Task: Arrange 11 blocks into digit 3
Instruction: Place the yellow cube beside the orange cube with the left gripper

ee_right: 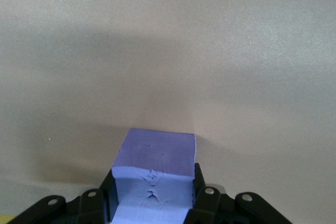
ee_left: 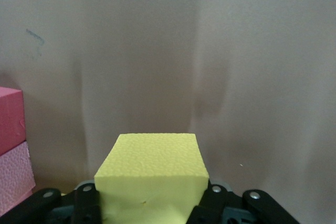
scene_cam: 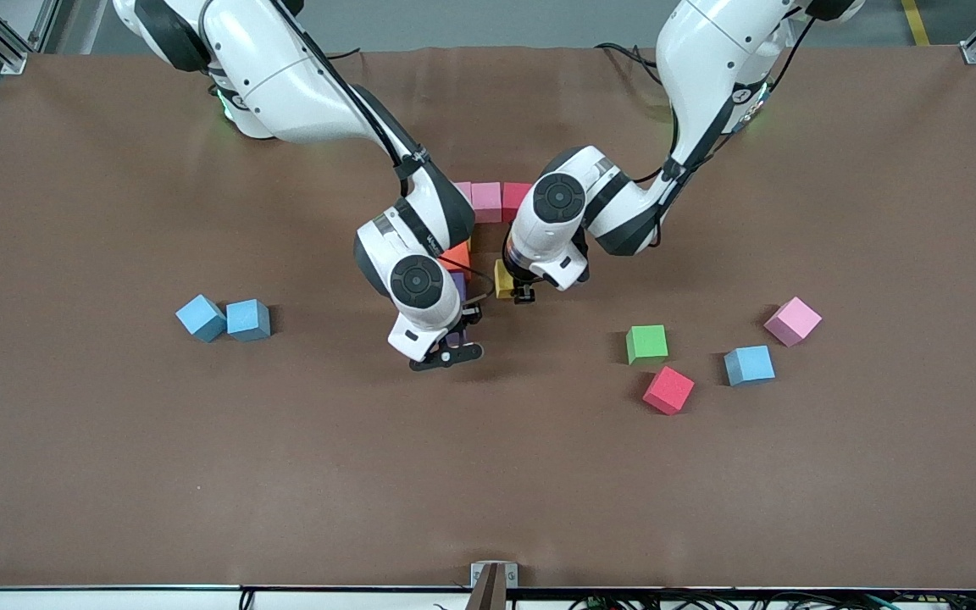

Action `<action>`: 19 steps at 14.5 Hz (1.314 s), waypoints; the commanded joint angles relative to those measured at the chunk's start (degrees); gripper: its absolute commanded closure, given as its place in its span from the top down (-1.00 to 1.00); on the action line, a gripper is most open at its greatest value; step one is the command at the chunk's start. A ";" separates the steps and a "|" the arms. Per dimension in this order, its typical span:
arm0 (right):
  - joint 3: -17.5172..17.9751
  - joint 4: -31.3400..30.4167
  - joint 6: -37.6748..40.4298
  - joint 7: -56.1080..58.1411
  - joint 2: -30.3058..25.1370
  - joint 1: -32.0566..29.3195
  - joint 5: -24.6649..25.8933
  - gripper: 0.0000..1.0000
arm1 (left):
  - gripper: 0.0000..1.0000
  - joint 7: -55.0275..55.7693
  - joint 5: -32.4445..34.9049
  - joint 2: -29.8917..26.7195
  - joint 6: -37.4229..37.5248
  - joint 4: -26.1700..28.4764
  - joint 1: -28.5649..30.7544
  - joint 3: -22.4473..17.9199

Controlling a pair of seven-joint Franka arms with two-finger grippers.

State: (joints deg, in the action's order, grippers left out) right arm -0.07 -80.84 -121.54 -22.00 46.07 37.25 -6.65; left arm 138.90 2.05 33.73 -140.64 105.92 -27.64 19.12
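My left gripper (scene_cam: 515, 291) is shut on a yellow block (ee_left: 152, 174) at the table's middle, low over the surface; the same yellow block (scene_cam: 501, 278) peeks out beside the wrist. My right gripper (scene_cam: 452, 342) is shut on a purple block (ee_right: 155, 174), low over the table, beside the left gripper. Farther from the front camera, a pink block (scene_cam: 485, 202) and a red block (scene_cam: 515, 198) touch in a row. An orange block (scene_cam: 456, 254) and a bit of purple (scene_cam: 458, 285) show beside the right wrist. The left wrist view shows the red block (ee_left: 10, 119) and the pink block (ee_left: 16, 174) beside the yellow block.
Two light blue blocks (scene_cam: 201, 318) (scene_cam: 248, 319) lie toward the right arm's end. Toward the left arm's end lie loose a green block (scene_cam: 646, 343), a red one (scene_cam: 668, 390), a blue one (scene_cam: 749, 364) and a pink one (scene_cam: 792, 320).
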 commanded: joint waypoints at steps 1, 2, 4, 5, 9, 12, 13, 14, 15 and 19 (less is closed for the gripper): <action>0.42 0.24 0.60 -0.85 0.95 0.19 -0.74 -0.33 | -0.96 5.22 4.35 0.10 -1.65 0.95 -1.18 -0.49; 0.42 0.24 0.60 -0.85 0.95 0.19 -0.74 -0.33 | -0.96 7.68 6.55 0.63 -1.83 0.95 -1.71 -0.40; 0.42 0.24 0.60 -1.29 0.95 0.19 -0.82 -0.32 | -0.96 10.42 9.11 1.24 -2.01 0.86 -1.80 -0.32; 0.42 0.24 0.60 -1.55 0.95 0.19 -0.83 -0.31 | -0.96 10.60 9.20 1.59 -2.27 0.78 -2.06 -0.32; 0.42 0.24 0.60 -1.73 0.95 0.19 -1.09 -0.31 | -0.96 11.31 9.55 2.39 -3.59 0.86 -3.12 -0.40; 0.51 0.24 0.51 -1.82 0.95 0.19 -1.18 -0.31 | -0.96 13.33 9.56 2.30 -3.68 0.69 -4.87 -0.49; 0.51 0.24 0.51 -1.82 0.95 0.19 -1.26 -0.31 | -0.96 13.41 9.56 2.30 -3.68 0.69 -4.88 -0.49; 0.51 0.24 0.51 -1.82 0.95 0.19 -1.79 -0.31 | -0.96 13.33 9.56 2.30 -3.68 0.69 -5.05 -0.49; 0.42 0.24 0.51 -1.73 0.95 0.19 -2.75 -0.31 | -0.96 13.41 9.56 2.30 -3.68 0.69 -5.05 -0.49; 0.42 0.33 0.60 -1.73 0.95 0.10 -2.85 -0.18 | -0.95 13.33 9.56 2.74 -3.68 0.34 -5.14 -0.49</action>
State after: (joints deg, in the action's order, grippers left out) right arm -0.02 -80.84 -121.03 -23.03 46.09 37.25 -8.47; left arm 150.97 10.15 36.35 -143.81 106.54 -32.35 19.08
